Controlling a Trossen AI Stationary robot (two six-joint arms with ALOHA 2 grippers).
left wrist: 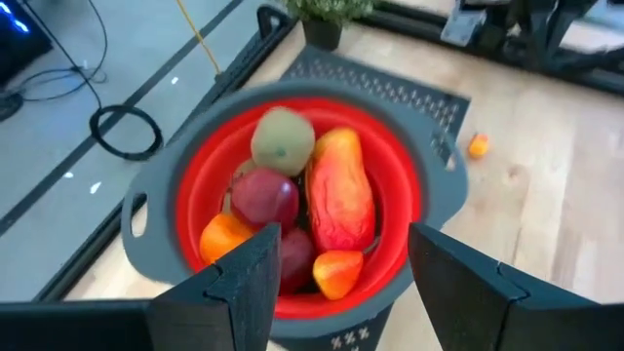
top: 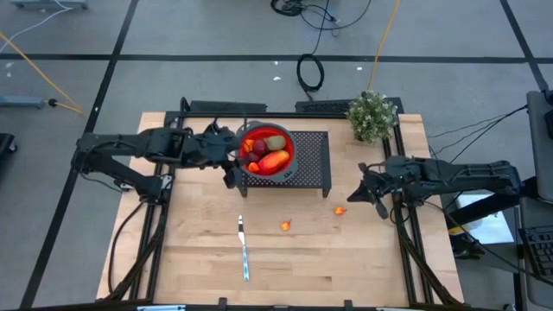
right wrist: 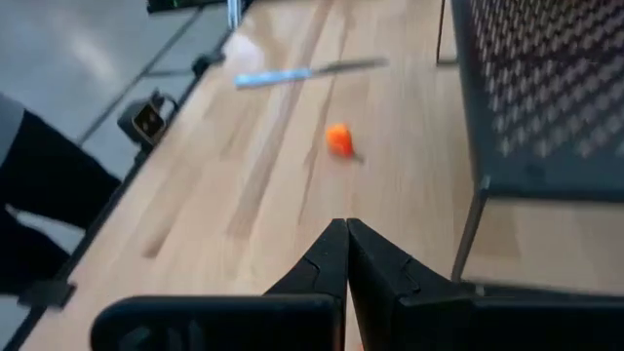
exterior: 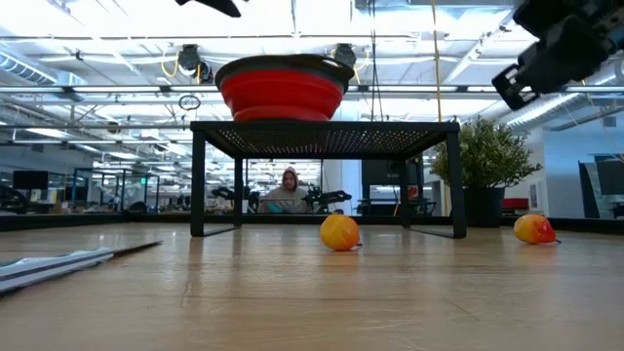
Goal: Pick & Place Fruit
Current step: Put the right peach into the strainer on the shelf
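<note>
A round red bowl [top: 266,152] with a grey rim [left wrist: 146,210] stands on a black perforated rack [top: 309,164]. In it lie a red-orange oval fruit [left wrist: 341,190], a brown-green one [left wrist: 283,139], dark red ones [left wrist: 263,198] and small orange ones [left wrist: 224,237]. Two small orange fruits [top: 285,225] [top: 340,210] rest on the wooden table. My left gripper [left wrist: 336,292] hovers open over the bowl's left rim, touching nothing. My right gripper [right wrist: 346,244] is shut and empty above the table's right side, right of the nearer orange fruit [right wrist: 338,139].
A silver knife [top: 244,249] lies on the table toward the near edge. A potted plant [top: 373,115] stands at the far right corner, beside the rack. Bare wood lies around the two loose fruits. A person sits far behind the table in the low view.
</note>
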